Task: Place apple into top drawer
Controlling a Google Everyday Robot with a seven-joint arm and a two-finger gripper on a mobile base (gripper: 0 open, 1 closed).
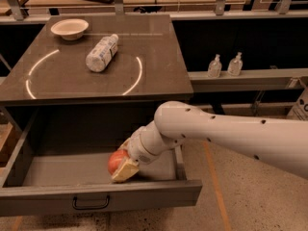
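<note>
The top drawer (57, 198) is pulled open below the dark counter, its black handle at the front. The red apple (116, 160) is low inside the drawer, near the front right of its floor. My gripper (121, 166) reaches down into the drawer from the right on a white arm and is opening around the apple, with one tan finger (126, 171) across its front. I cannot tell whether the apple touches the drawer floor.
On the counter (159, 76) lie a plastic bottle (101, 53) on its side and a white bowl (70, 28) at the back left. Two small bottles (225, 65) stand on a ledge at the right. The white arm (231, 136) spans the drawer's right side.
</note>
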